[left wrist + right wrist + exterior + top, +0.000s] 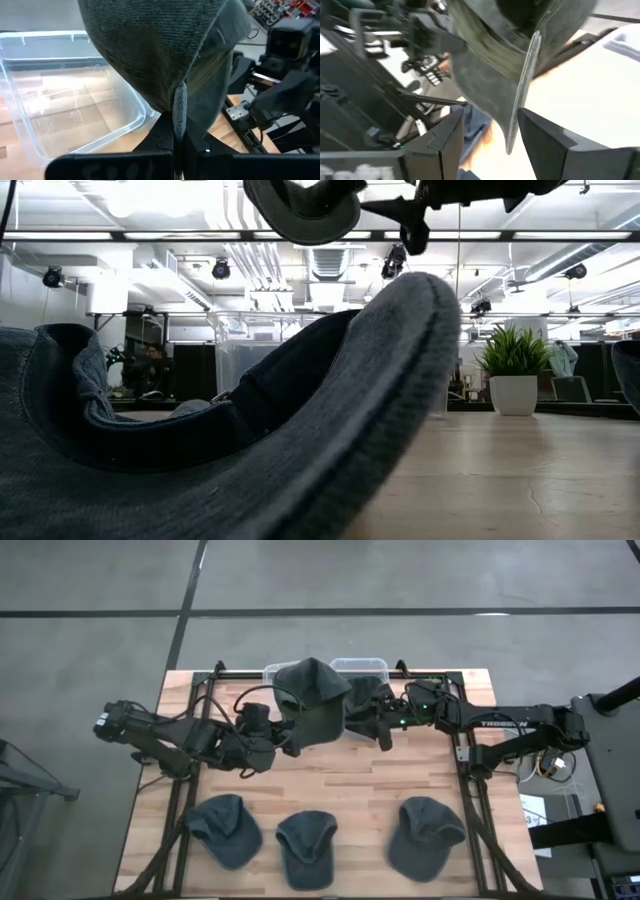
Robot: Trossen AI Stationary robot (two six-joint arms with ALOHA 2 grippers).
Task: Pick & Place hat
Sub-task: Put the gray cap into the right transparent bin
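A dark grey hat [312, 700] is held in the air above the far middle of the table, over a clear plastic bin [360, 666]. My left gripper [283, 740] is at the hat's left side and is shut on it. My right gripper [383, 730] is at its right side, open; in the right wrist view its fingers [445, 137] stand on either side of the hat's brim edge [524, 85] with a gap to each. The low view shows the hat [300, 205] at the top. Three more dark hats [225, 828] [305, 848] [425, 835] lie crown up along the near edge. My left gripper [177, 145] pinches a thin edge of the hat [179, 107] between its two shut fingers. The hat is lifted clear of the table and the bin [65, 100], its crown bulging beyond the fingers. Which part of the rim this edge is I cannot tell.
The clear bin sits at the table's far edge, between the two arm bases. One lying hat [300, 430] fills most of the low view. Bare wood [340, 780] lies between the arms and the row of hats. Black frame rails run along both table sides.
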